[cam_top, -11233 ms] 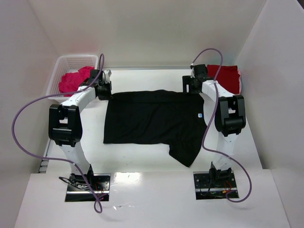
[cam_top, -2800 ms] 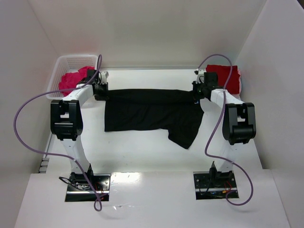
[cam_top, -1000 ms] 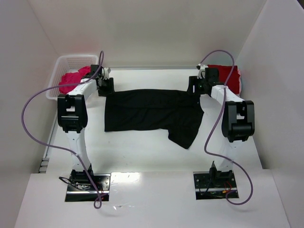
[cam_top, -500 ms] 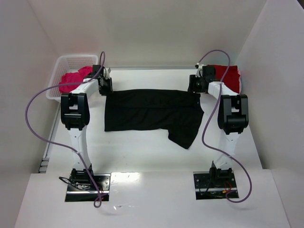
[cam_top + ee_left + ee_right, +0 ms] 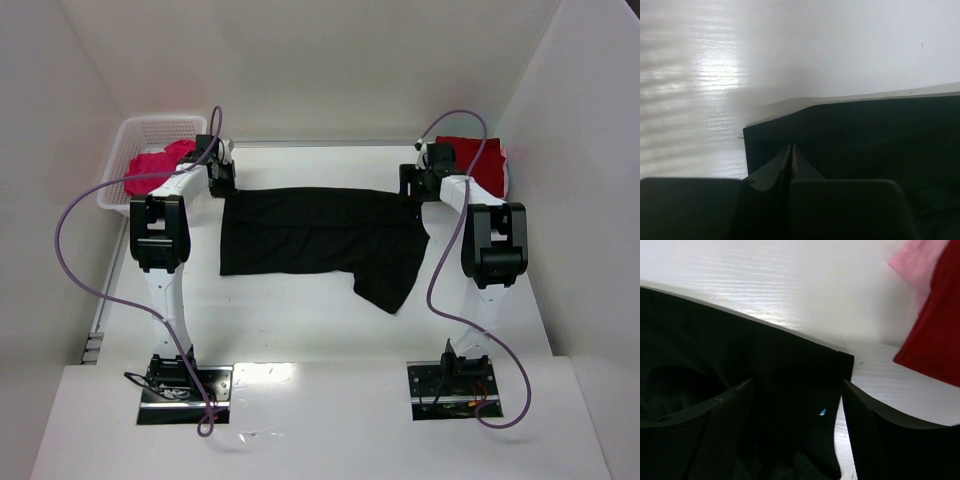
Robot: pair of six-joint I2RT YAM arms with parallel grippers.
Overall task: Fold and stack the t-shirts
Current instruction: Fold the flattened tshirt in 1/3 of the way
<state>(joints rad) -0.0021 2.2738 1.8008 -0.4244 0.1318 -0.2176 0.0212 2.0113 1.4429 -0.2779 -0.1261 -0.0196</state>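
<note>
A black t-shirt (image 5: 320,235) lies flat on the white table, folded into a band, with one sleeve (image 5: 385,285) trailing toward me. My left gripper (image 5: 222,180) is at its far left corner; in the left wrist view the gripper (image 5: 791,148) is shut just over that corner (image 5: 770,135), with no cloth showing between the fingers. My right gripper (image 5: 415,185) stands open over the far right corner (image 5: 835,365), one finger on each side of the cloth. A magenta-pink t-shirt (image 5: 150,168) lies crumpled in the basket. A dark red t-shirt (image 5: 480,160) sits at the far right.
The white mesh basket (image 5: 120,135) stands at the far left corner by the wall. White walls close in the table (image 5: 300,330) on three sides. A pale pink cloth edge (image 5: 915,260) shows beside the dark red t-shirt (image 5: 935,340). Purple cables loop off both arms.
My left gripper is shut and has edged slightly toward the far side. The right arm has shifted a little by the shirt's corner. The black t-shirt lies as before.
</note>
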